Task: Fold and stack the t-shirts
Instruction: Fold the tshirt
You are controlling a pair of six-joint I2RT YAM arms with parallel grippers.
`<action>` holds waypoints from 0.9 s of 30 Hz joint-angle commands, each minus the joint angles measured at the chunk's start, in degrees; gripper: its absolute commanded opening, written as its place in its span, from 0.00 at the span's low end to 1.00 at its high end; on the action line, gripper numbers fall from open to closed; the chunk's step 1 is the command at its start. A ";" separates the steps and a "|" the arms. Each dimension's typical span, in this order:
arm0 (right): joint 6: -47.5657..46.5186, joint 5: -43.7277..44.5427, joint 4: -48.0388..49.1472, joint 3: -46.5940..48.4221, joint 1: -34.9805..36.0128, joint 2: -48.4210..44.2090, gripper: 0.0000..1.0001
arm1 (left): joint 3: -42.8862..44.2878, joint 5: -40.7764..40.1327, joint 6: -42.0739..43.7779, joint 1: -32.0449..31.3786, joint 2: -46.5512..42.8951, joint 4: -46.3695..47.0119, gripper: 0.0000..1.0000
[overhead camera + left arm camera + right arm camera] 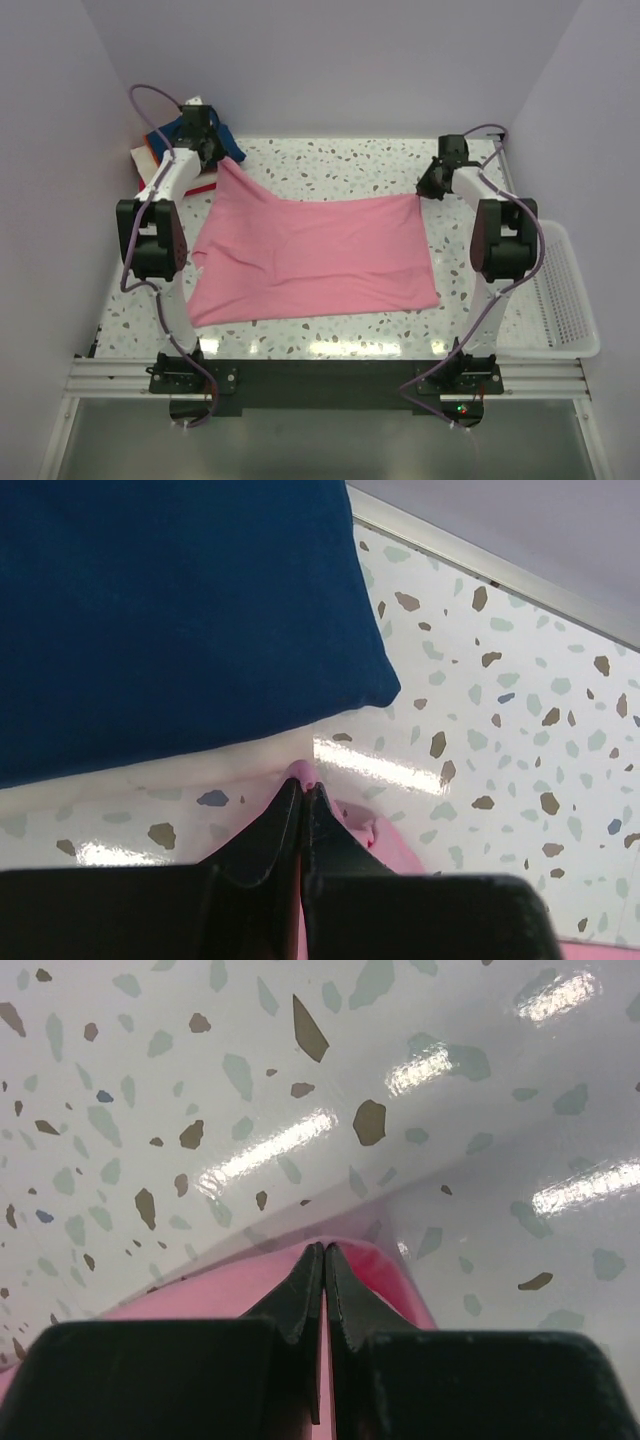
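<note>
Shirt [310,255], pink, flat on the table [330,165], its far corners pinched in my left pincer [303,786] and right pincer [325,1250]; I should lift both level, cloth taut.

Bright, even, diffuse light from above fills the overhead view. The glossy white speckled terrazzo worktop [330,165] carries soft glare patches along its 6 o'clock edge, and the plain pink cotton t-shirt [320,255] throws only a thin, faint shadow at 9 o'clock. In the left wrist view a white glare streak lies at 4 o'clock; the navy blue folded shirt [170,610] looks flat and soft. The left tool [303,788] and right tool [324,1252] are dark and blurred at 6 o'clock. The right wrist view shows glare streaks at 1 and 3 o'clock.
</note>
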 commanded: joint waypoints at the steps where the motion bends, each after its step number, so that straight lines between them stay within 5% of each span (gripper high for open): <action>1: 0.90 -1.86 2.79 -2.63 -0.23 -5.53 0.00 | -2.19 2.36 0.01 0.71 -4.16 1.27 0.00; 27: 1.08 5.53 -1.51 -31.28 -0.23 -31.37 0.00 | -53.97 6.23 -10.54 0.80 -53.11 5.85 0.00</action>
